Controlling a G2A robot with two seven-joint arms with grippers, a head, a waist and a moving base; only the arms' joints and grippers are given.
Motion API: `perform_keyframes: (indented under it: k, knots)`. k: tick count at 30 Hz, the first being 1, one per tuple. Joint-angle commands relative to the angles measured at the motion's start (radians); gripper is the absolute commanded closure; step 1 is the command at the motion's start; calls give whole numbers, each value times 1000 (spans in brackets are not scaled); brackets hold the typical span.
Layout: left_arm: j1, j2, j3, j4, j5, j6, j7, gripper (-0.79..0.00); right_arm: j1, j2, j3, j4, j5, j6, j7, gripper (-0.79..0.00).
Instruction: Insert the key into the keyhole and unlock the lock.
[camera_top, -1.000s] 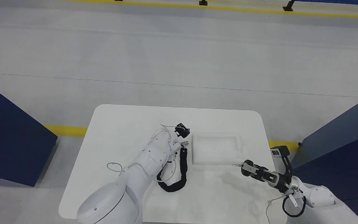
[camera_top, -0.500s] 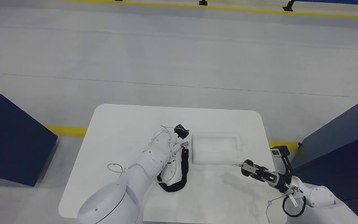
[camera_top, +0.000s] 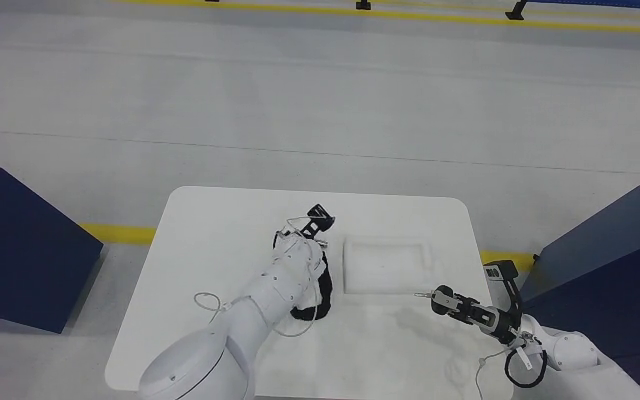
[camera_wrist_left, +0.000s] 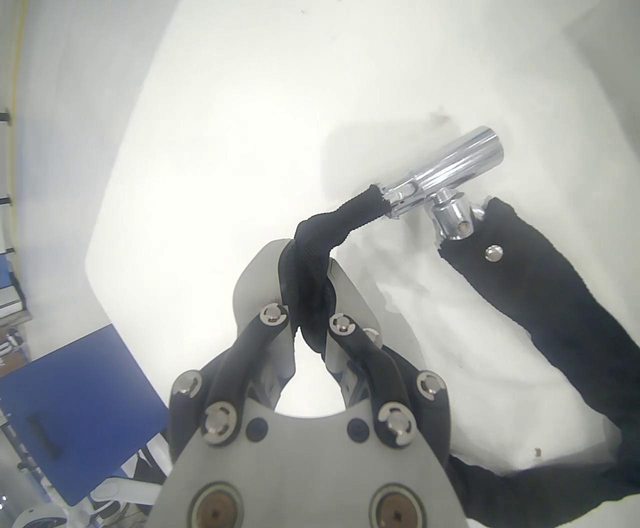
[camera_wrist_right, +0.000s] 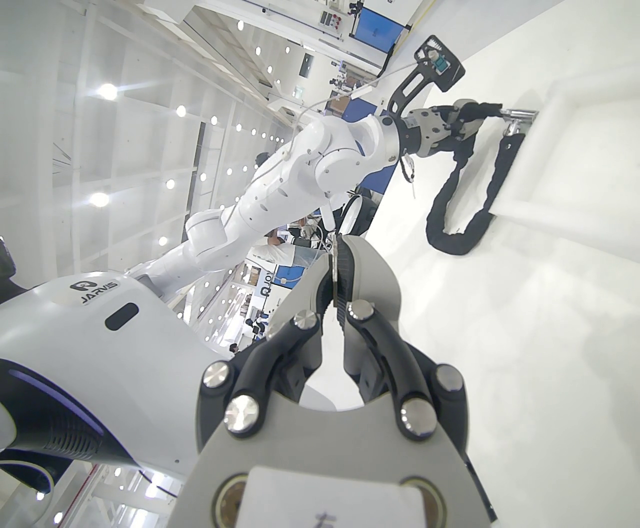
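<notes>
Jaws clamped, left gripper (camera_wrist_left: 304, 272) holds the lock (camera_wrist_left: 452, 167) by its black cable (camera_wrist_left: 320, 235) at the tray (camera_top: 385, 268) edge, right gripper (camera_wrist_right: 336, 252) pinches the key (camera_wrist_right: 333, 274) well apart: presenting step, next likely aligning key tip with the lock's barrel end.

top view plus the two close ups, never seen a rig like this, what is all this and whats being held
It is a two-armed robot at a white table. The top view looks down from above its arms; each close-up comes from a camera on one wrist, showing that arm's gripper. The left gripper is shut on the black fabric sleeve of a cable lock, near its chrome lock cylinder, which sits by the edge of a white tray. The right gripper pinches a thin metal key, apart from the lock.
</notes>
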Motion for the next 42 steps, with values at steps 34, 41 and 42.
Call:
perform_keyframes:
  k: [34, 41, 42]
  knots:
    - [899, 391, -313, -1386, 1371, 564, -136, 0, 0, 0, 0, 0, 0, 0, 0, 0]
    - [913, 393, -320, -1404, 1378, 552, -131, 0, 0, 0, 0, 0, 0, 0, 0, 0]
    - [913, 393, -320, -1404, 1378, 552, -131, 0, 0, 0, 0, 0, 0, 0, 0, 0]
